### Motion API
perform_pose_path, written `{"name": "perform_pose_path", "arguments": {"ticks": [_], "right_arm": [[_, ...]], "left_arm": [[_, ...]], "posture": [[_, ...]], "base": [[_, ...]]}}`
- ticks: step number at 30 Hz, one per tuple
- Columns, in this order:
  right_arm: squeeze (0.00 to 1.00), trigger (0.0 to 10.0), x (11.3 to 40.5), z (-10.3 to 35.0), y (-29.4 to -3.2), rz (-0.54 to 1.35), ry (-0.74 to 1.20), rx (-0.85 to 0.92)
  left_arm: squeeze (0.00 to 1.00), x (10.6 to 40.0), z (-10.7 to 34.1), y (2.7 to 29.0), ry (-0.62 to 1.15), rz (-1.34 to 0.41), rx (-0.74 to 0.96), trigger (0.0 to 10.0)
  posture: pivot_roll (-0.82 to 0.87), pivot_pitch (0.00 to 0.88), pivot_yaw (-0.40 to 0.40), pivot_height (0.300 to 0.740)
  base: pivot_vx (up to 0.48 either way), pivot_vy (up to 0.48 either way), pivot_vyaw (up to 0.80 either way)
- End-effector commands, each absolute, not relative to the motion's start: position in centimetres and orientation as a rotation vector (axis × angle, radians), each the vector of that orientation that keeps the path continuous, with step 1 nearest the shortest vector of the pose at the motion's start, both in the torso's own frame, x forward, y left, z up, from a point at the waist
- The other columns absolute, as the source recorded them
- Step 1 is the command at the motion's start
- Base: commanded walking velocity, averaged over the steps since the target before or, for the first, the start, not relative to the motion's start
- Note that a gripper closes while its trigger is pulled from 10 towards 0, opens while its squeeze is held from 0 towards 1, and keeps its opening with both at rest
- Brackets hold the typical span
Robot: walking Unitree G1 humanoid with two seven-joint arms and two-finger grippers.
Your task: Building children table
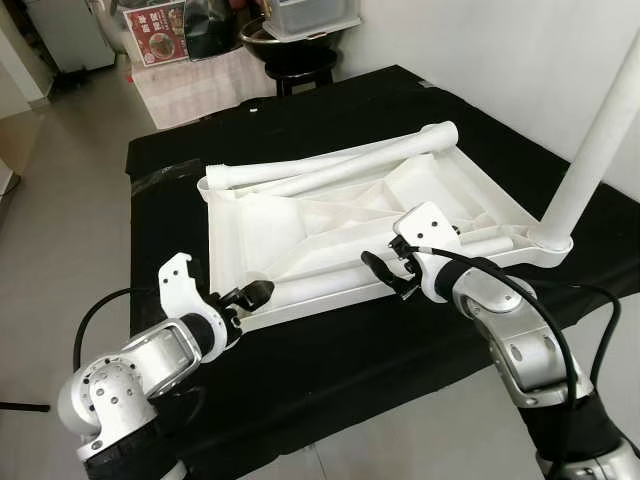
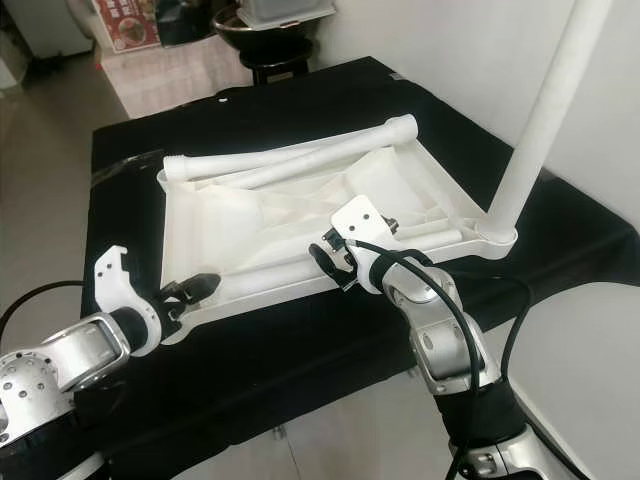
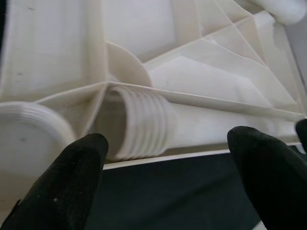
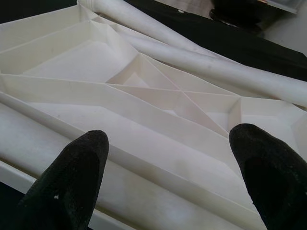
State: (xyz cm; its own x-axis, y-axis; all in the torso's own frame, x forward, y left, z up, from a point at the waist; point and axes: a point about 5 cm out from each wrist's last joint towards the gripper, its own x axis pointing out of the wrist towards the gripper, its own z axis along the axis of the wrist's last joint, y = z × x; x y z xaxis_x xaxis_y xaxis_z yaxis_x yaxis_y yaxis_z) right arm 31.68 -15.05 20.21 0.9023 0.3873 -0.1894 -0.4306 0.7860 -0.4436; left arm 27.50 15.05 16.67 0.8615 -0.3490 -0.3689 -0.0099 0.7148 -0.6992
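A white plastic tabletop point(image 1: 250, 225) lies upside down on the black-covered table point(image 1: 400, 100), ribs facing up. One white leg point(image 1: 600, 140) stands upright in its near right corner socket. Two more legs point(image 1: 340, 160) lie along the far rim. Another leg point(image 1: 320, 287) lies inside the near rim, and its threaded end point(image 3: 144, 122) rests beside an empty corner socket point(image 3: 29, 129). My left gripper point(image 1: 255, 293) is open at the near left corner, just short of that threaded end. Over the middle of the near rim my right gripper point(image 1: 385, 272) is open, above the lying leg point(image 4: 72, 143).
A black stool point(image 1: 300, 60) carrying a bowl and a clear box stands beyond the table's far edge. A white wall runs close along the right side. Grey floor point(image 1: 60, 200) lies to the left. A red poster point(image 1: 155, 25) leans at the back.
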Motion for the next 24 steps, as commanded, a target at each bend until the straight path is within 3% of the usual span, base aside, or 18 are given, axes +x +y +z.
{"name": "perform_pose_path", "arguments": {"ticks": [1, 24], "right_arm": [[0.0, 10.0, 31.7, 20.4, -14.5, 0.458, 0.078, -0.507], [0.0, 10.0, 31.0, 20.5, -14.8, 0.46, 0.093, -0.51]], "left_arm": [[0.0, 27.4, 16.3, 14.4, 0.522, -0.215, -0.789, 10.0], [0.0, 29.9, 16.7, 14.9, 0.515, -0.248, -0.773, 10.0]], "posture": [[-0.11, 0.095, 0.076, 0.74], [-0.13, 0.144, 0.074, 0.74]], "base": [[0.0, 0.0, 0.0], [0.0, 0.0, 0.0]]}}
